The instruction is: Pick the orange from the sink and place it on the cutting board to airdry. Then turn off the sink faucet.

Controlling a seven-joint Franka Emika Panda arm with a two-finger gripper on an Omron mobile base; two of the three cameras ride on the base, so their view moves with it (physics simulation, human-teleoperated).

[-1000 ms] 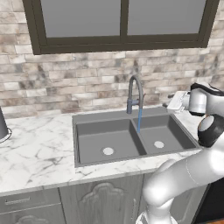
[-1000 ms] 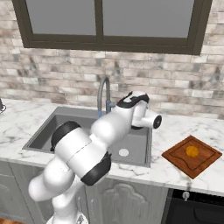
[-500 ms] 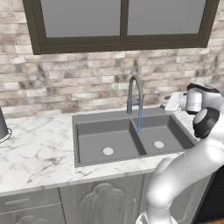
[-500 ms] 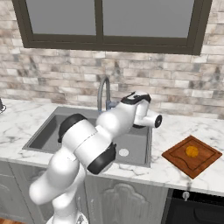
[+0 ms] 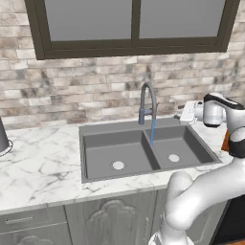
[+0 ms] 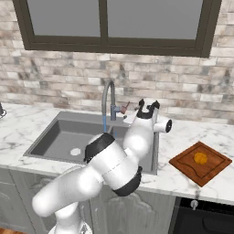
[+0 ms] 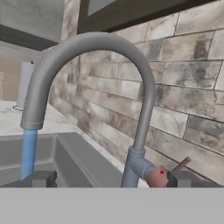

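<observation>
The orange (image 6: 199, 158) lies in the middle of the cutting board (image 6: 215, 161), on the counter right of the sink (image 5: 95, 155). Water runs in a blue stream (image 5: 152, 130) from the sink faucet (image 5: 148, 103) into the right basin. My gripper (image 7: 111, 179) is open and holds nothing. It hangs just right of the faucet's base and points at it. In the hand view the small reddish lever (image 7: 177, 167) sticks out beside the right fingertip (image 7: 181, 178). From the left base view the gripper (image 5: 182, 111) is a short gap away from the faucet.
A brick wall and a dark-framed window (image 5: 134, 24) rise close behind the faucet. A dark metal vessel (image 5: 2, 139) stands at the far left of the marble counter (image 5: 43, 167). An oven front (image 6: 203, 215) sits below the cutting board.
My arm's elbow has swung over and the hand has edged slightly closer to the faucet's base. The orange has stayed on the board and the water keeps running.
</observation>
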